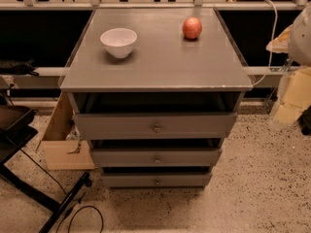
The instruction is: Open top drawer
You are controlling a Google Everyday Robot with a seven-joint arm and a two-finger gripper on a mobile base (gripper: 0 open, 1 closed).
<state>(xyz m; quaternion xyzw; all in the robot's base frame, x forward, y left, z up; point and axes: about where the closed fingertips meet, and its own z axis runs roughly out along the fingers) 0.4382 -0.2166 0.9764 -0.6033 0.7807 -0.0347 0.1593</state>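
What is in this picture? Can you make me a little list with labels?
cabinet: grey, flat top, three drawers in front
top drawer: widest front, dark gap above it
knob: small, round, in the middle of the top drawer's front
lower drawers: middle drawer, bottom drawer, both narrower
white bowl: on the cabinet top, left
red fruit: on the cabinet top, right, apart from the bowl
gripper: not in view
floor: speckled
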